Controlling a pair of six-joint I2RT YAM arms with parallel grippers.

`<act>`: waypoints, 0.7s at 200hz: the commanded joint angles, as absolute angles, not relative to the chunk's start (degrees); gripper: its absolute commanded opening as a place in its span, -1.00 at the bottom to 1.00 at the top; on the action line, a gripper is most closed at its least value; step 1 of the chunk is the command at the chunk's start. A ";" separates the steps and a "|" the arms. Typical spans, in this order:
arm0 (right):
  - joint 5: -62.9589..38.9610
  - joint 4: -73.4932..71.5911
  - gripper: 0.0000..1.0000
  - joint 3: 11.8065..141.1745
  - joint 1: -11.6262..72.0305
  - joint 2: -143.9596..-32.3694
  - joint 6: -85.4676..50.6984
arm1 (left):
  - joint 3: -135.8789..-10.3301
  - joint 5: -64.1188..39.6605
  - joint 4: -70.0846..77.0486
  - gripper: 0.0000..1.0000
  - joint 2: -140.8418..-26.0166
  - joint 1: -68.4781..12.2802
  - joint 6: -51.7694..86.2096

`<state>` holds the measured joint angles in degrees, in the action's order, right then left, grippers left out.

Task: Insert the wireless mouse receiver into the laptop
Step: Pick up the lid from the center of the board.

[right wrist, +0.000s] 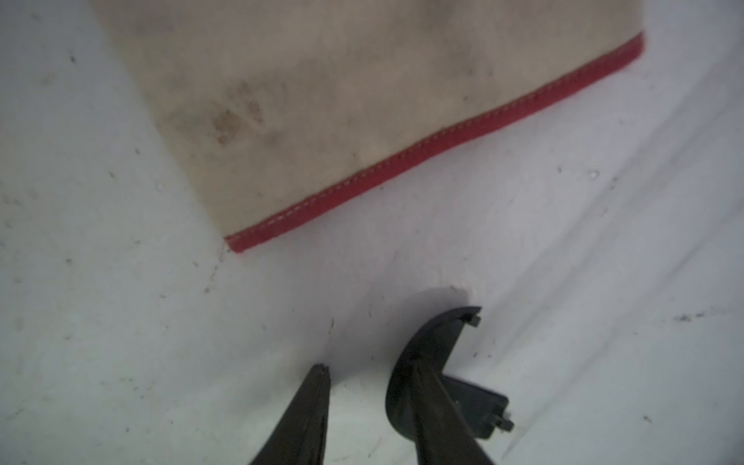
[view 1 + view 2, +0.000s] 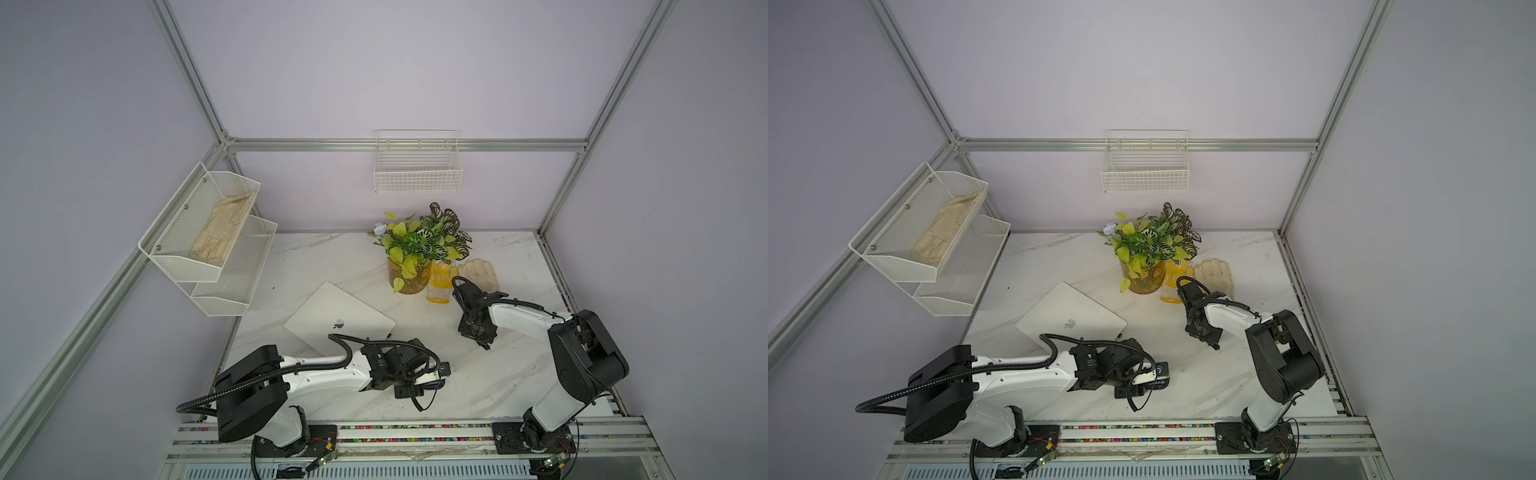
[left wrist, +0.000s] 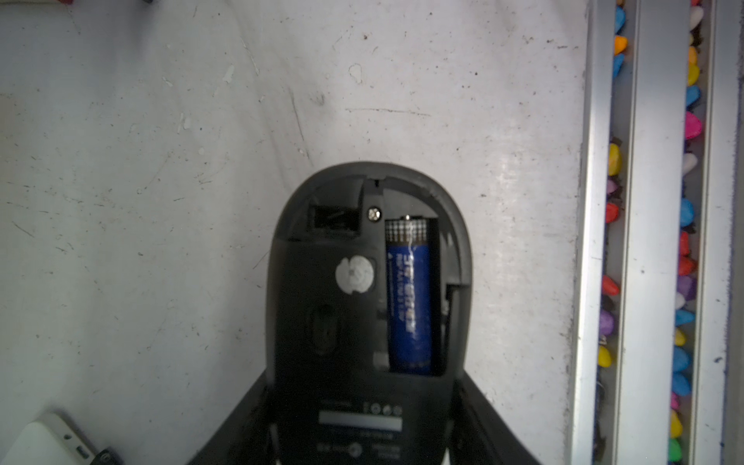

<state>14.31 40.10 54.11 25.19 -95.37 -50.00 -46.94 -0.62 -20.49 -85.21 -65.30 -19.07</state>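
The white-silver laptop (image 2: 338, 318) (image 2: 1071, 318) lies shut on the marble table, left of centre. One of its corners shows in the left wrist view (image 3: 36, 443). My left gripper (image 2: 436, 376) (image 3: 362, 435) is shut on the black mouse (image 3: 322, 282), which is held underside up. Its compartment is uncovered, with a blue battery (image 3: 408, 298) and a dark slot (image 3: 334, 219) beside it. I cannot tell whether the wireless mouse receiver sits in that slot. My right gripper (image 2: 484, 343) (image 1: 364, 374) is open just above the table. The black compartment cover (image 1: 439, 334) lies against the outside of one finger.
A potted plant (image 2: 409, 278), a yellow glove (image 2: 440, 282) and a beige glove with a red hem (image 2: 480, 272) (image 1: 362, 100) sit behind the right arm. A mesh shelf (image 2: 208, 249) hangs left, a wire basket (image 2: 417, 166) on the back wall. The front rail (image 3: 652, 241) runs beside the mouse.
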 commanded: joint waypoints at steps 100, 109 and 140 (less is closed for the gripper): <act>14.96 38.30 -0.80 52.78 25.56 -95.82 -50.79 | -48.42 1.23 -18.59 -0.28 -83.58 -65.39 -19.87; 14.85 38.74 -0.87 53.14 25.52 -95.11 -50.31 | -48.37 1.31 -18.35 -0.29 -83.49 -65.33 -19.61; 13.11 39.92 -0.98 54.81 25.49 -90.51 -47.56 | -47.50 1.94 -16.37 -0.30 -82.02 -65.30 -18.13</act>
<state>15.40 38.72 54.06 25.28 -94.76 -49.21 -46.92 0.86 -20.18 -85.21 -65.30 -19.03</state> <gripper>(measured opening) 0.087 0.565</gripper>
